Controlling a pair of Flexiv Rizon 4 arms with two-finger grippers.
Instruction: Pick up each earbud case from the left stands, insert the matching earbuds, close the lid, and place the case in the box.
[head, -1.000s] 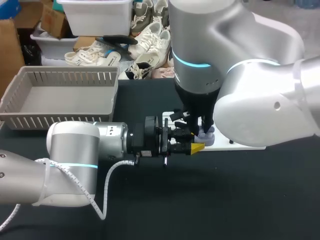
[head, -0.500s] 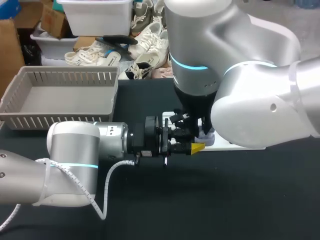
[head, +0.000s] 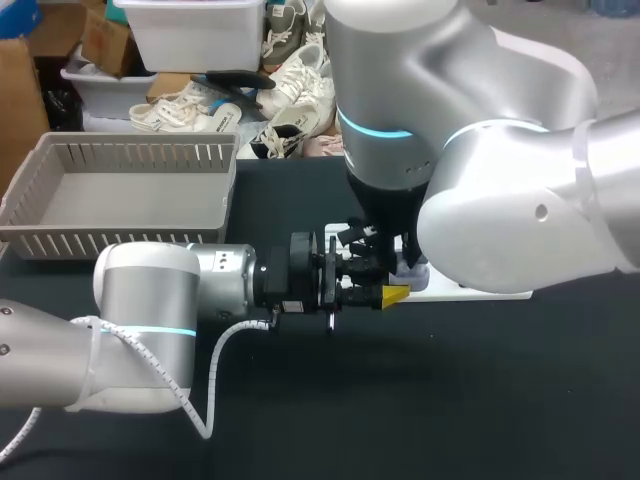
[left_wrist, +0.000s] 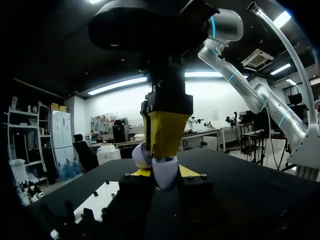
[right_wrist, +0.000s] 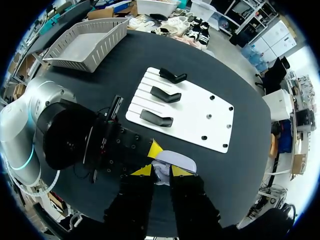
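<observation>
Black table (head: 450, 400) with grey basket (head: 130, 152); left jaws around open earbud case (left_wrist: 166, 174), right jaws tight on earbud (right_wrist: 160, 174).

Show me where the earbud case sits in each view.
Head view: earbud case at the left gripper's tips, under the right gripper, over the white board.
Left wrist view: earbud case held between the left gripper's fingers; white board beside it.
Right wrist view: earbud case just ahead of the right gripper; white board further ahead.
Shared landmark: white board.

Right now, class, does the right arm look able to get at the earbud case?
Probably yes: the right gripper hangs directly over the earbud case, which the left gripper holds out, with nothing between them.
</observation>
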